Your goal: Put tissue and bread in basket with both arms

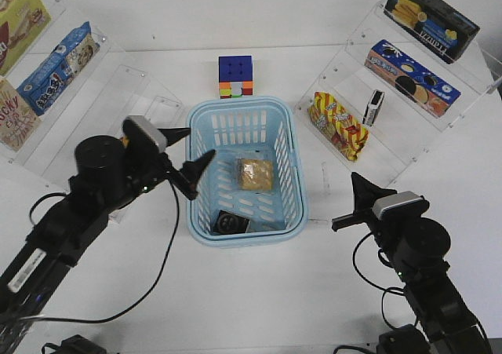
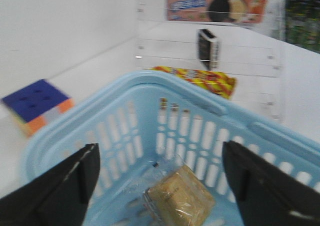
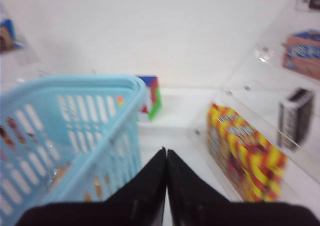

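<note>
The light-blue basket (image 1: 247, 169) already holds both goods: the wrapped bread (image 1: 255, 174) lies mid-floor, and the black tissue pack (image 1: 232, 224) sits in the basket's near-left corner. Judging from this, placing is done and only withdrawal remains. The left gripper (image 1: 193, 151) hangs over the basket's left rim, fingers spread wide and empty; it should lift clear of that rim. The right gripper (image 1: 351, 203) sits just right of the basket, fingers pressed together, with the clear shelf behind it.
</note>
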Tool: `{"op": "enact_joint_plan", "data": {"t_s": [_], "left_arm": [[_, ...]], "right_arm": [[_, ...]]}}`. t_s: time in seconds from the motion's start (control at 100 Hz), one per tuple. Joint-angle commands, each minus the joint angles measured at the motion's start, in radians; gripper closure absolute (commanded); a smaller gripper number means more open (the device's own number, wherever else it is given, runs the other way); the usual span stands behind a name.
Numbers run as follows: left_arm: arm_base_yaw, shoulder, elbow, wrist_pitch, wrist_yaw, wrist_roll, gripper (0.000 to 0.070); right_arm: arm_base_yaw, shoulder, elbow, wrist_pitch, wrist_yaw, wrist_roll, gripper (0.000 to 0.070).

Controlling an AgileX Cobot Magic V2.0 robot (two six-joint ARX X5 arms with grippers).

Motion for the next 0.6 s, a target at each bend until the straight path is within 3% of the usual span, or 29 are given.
{"op": "enact_joint_plan", "data": {"t_s": [0.0,0.05,0.14,0.27,0.36,0.59], "left_arm": [[0.020,-0.065,0.016,-0.036,-0.126,-0.004,0.0572],[0.035,-0.107,0.016,-0.093,-0.208,-0.007,0.0700],[0.064,-0.180,0.015,-0.206,-0.322,-0.033,0.0699],[0.109,-0.299,-0.059,-0.281,-0.357,-0.062,0.0699],[0.136,-0.422,-0.229,-0.179,-0.372,-0.090,0.0699],[0.192,-0.678,-0.731,0.299,-0.386,-0.082,0.0699]], "right_arm": [[0.002,-0.016,0.007,-0.021,0.024,-0.001,0.0700],[0.002,-0.037,-0.001,-0.025,0.023,-0.001,0.0700],[0.002,-0.098,-0.031,-0.013,0.022,-0.002,0.0700],[0.002,-0.170,-0.082,0.018,0.068,-0.005,0.0700],[0.002,-0.182,-0.084,0.026,0.090,-0.005,0.0700],[0.003,-0.182,-0.084,0.048,0.091,0.002,0.0700]]}}
